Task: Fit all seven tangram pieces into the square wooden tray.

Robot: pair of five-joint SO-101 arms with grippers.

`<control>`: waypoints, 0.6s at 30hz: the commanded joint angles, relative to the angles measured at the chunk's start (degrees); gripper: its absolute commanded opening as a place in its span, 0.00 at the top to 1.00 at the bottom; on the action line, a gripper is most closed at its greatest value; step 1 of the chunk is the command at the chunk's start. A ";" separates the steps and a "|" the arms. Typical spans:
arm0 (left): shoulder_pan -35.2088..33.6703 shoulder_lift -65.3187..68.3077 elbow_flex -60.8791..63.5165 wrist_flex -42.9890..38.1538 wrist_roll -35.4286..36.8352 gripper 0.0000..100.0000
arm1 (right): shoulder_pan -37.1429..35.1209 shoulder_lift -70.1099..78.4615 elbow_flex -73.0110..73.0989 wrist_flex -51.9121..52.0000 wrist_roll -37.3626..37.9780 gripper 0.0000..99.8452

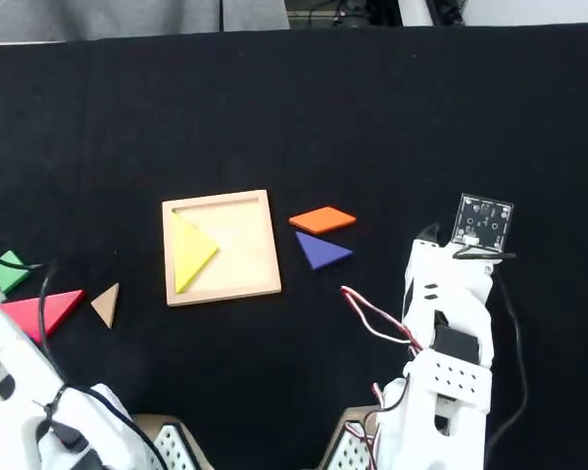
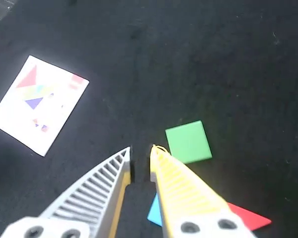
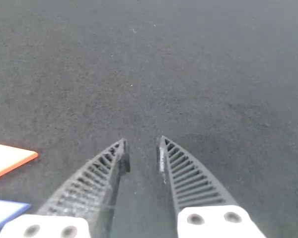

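Black cloth covers the table. Mid-table, the square wooden tray (image 1: 220,247) holds only the yellow triangle (image 1: 191,252), tucked against its 9 o'clock wall, probably to leave room for the rest. At the tray's 3 o'clock lie the orange parallelogram (image 1: 322,219) and blue triangle (image 1: 321,251), within likely reach of the right gripper (image 3: 141,148), which is empty with its fingers narrowly parted. Toward 8 o'clock lie the green square (image 2: 188,141), red triangle (image 1: 39,311) and tan triangle (image 1: 107,304). The left gripper (image 2: 140,153) hangs just beside the square, also narrow and empty. Its yellow finger hides most of a light-blue piece (image 2: 153,214), whose shape is unclear. A printed card (image 2: 38,104) lies nearby, its pattern hard to make out.
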 commanded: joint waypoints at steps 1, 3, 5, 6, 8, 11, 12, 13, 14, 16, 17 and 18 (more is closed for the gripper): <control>1.71 -2.11 0.75 -1.14 0.62 0.92 | -0.79 -0.04 -0.66 -1.14 0.62 0.90; 3.12 -1.32 0.57 0.00 -1.23 0.92 | -0.79 -0.04 -0.66 -1.14 0.62 0.89; 5.49 1.49 -1.54 4.48 -4.66 0.92 | -0.79 -0.04 -0.66 -1.14 0.62 0.89; 6.46 3.60 -3.65 7.91 -5.19 0.92 | -0.79 -0.04 -0.66 -1.14 0.62 0.89; 7.34 9.58 -10.33 14.95 -5.10 0.92 | -0.79 -0.04 -0.66 -1.14 0.62 0.89; 7.34 21.19 -22.73 22.15 -5.27 0.92 | -0.79 -0.04 -0.66 -1.05 0.62 0.89; 7.16 25.49 -26.51 23.56 -5.36 0.92 | -0.79 -0.04 -0.66 -1.05 0.62 0.89; 6.64 29.71 -30.02 24.88 -5.10 0.92 | -0.79 -0.04 -0.66 -1.05 0.62 0.89; 5.58 33.32 -33.01 26.02 -4.40 0.90 | -0.79 -0.04 -0.66 -1.05 0.62 0.89; 3.91 38.95 -37.93 28.04 1.67 0.84 | -0.79 -0.04 -0.66 -1.05 0.62 0.89; 3.30 40.79 -39.34 28.31 5.89 0.80 | -0.79 -0.04 -0.66 -1.05 0.62 0.89; 2.42 42.29 -40.22 28.48 9.85 0.77 | -0.79 -0.04 -0.66 -1.05 0.62 0.89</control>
